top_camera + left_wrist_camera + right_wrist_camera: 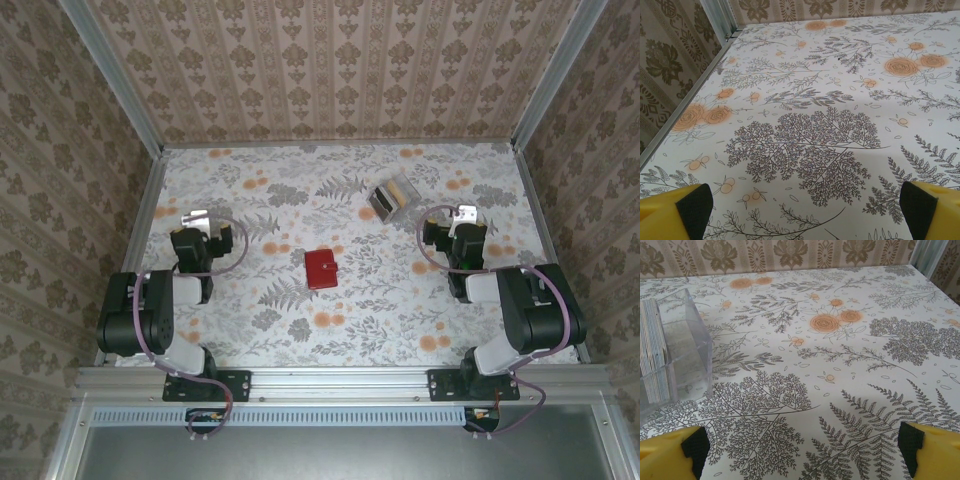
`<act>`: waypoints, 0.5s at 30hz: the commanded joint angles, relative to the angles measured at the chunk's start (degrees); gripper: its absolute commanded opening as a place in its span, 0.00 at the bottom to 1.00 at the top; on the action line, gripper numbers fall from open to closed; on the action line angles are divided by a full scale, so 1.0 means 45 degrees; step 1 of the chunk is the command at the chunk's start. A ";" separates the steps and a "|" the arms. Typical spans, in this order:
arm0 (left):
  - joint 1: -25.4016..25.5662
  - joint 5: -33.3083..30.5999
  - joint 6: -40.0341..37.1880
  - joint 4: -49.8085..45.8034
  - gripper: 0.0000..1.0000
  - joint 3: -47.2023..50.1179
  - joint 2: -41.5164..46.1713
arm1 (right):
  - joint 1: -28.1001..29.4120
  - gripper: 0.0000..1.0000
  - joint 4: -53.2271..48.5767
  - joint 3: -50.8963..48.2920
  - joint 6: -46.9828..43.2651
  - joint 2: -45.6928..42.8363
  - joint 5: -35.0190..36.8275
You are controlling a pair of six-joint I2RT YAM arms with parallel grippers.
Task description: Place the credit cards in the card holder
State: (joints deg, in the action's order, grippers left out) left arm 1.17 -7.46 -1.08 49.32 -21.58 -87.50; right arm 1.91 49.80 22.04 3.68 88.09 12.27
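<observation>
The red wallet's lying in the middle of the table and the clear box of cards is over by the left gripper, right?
No. The red wallet does lie in the middle of the table, but the clear box of cards sits by the right gripper, not the left gripper; the top external view shows it.

My tabletop (330,330) is white with grey ferns and orange roses; the card holder (321,268) is red; my end effector fingers (660,216) are yellow, black-padded.
</observation>
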 commanded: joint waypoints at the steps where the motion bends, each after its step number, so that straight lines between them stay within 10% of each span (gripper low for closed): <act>1: 0.0184 -0.0177 -0.0067 0.0153 1.00 -0.0223 -0.0088 | 0.0102 1.00 0.0398 -0.0035 0.0061 -0.0116 0.0366; 15: 0.0189 -0.0176 -0.0077 0.0151 1.00 -0.0226 -0.0090 | 0.0239 1.00 0.0349 0.0023 -0.0047 -0.0072 0.0534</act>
State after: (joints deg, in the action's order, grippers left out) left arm 1.85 -7.53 -1.10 49.30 -21.61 -87.50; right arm 2.68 49.80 22.04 3.64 88.09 13.32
